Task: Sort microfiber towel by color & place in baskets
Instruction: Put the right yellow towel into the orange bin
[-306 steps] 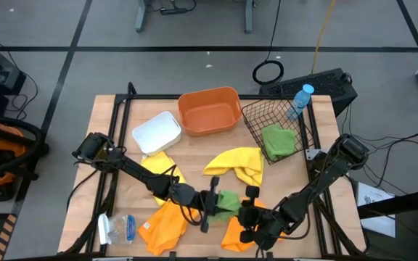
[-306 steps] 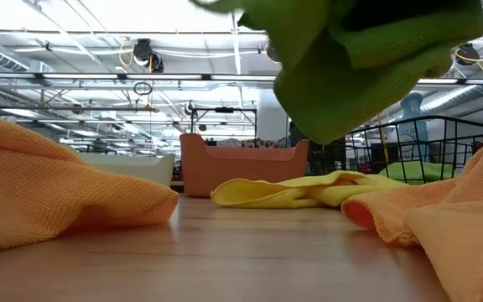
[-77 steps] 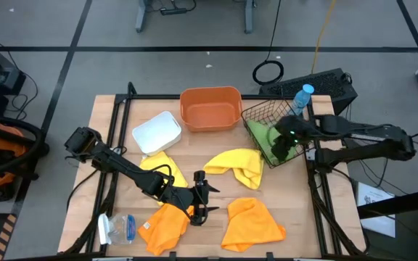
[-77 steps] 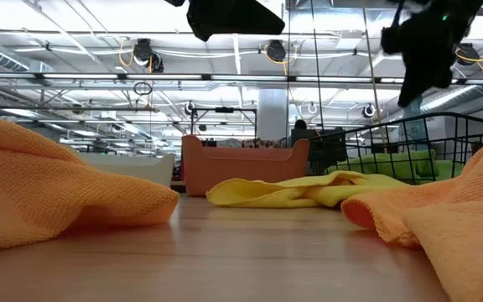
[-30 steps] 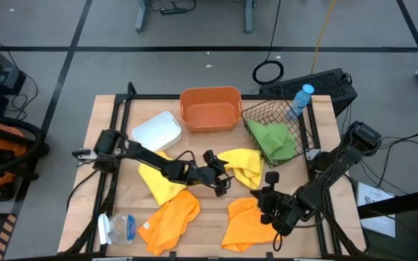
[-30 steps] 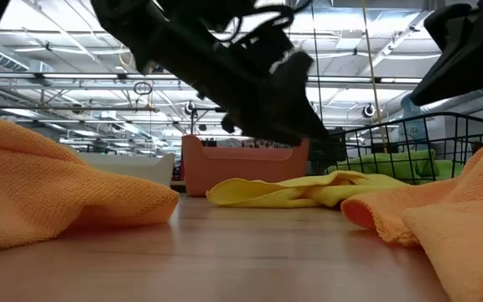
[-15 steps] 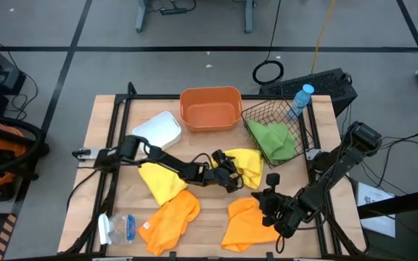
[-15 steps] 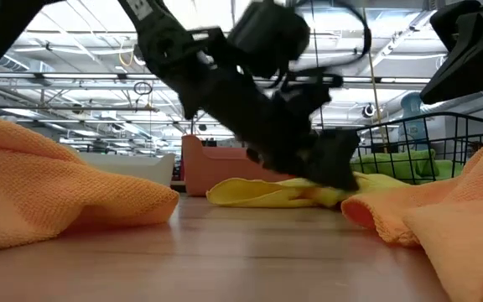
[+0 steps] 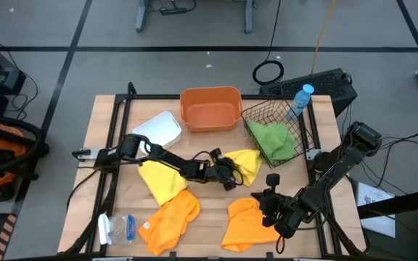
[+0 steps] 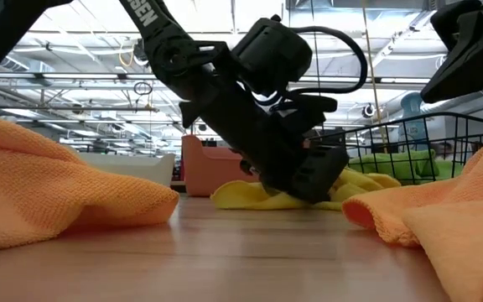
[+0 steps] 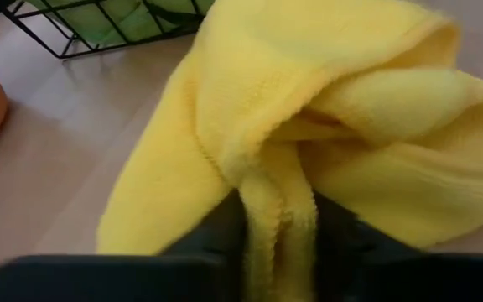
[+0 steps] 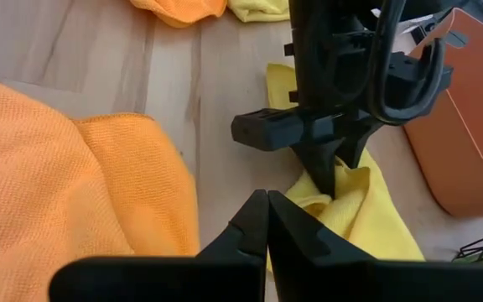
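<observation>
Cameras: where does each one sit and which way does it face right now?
High view: overhead, straight down; both arms, the left gripper shut on the yellow towel.
Low view: table height, level across; the left arm over that towel, orange tub behind.
Left wrist view: close on the pinched yellow fold.
Right wrist view: past the shut right gripper toward the left one.
All four share the yellow towel.

Partial white lettering appears on the left arm (image 10: 153,33) link in the low view; it reads "SEN". No other text is legible.
</observation>
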Tool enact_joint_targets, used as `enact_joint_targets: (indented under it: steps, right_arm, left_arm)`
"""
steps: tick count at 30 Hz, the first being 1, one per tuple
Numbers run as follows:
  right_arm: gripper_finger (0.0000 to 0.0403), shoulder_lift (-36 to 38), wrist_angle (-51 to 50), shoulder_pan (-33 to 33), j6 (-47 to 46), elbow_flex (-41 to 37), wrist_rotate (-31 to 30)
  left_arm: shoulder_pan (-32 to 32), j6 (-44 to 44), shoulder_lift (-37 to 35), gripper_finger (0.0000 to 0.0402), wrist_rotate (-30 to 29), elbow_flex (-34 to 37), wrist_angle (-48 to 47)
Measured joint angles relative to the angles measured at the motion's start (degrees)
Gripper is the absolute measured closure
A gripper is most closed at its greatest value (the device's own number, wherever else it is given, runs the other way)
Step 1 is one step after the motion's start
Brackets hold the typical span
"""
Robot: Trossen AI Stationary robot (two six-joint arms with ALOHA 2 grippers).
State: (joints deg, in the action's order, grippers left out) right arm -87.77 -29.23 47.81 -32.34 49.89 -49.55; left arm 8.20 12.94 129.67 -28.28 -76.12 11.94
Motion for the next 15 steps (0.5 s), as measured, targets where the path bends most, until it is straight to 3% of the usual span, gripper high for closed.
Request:
enact_joint_targets:
  steps: [2, 4, 8, 15]
  right_arm:
    - [0.0403, 0.0, 0.5, 0.0, 0.0, 0.0, 0.0]
    - [0.0403, 0.0, 0.6, 0.0, 0.0, 0.0, 0.0]
    - [0.0403, 0.0, 0.7, 0.0, -1.5, 0.0, 0.0]
    - [0.0402, 0.0, 0.8, 0.0, -6.6, 0.0, 1.1]
  left_arm:
    - [0.2, -0.9, -0.1, 0.0364, -0.7, 0.0, -0.2]
    - [0.7, -2.0, -0.3, 0.0384, -1.9, 0.1, -0.8]
    - [2.4, -6.0, -1.4, 0.037, -6.5, 0.3, -2.0]
    - [6.8, -23.0, -7.0, 0.0377, -15.1, 0.3, -3.4]
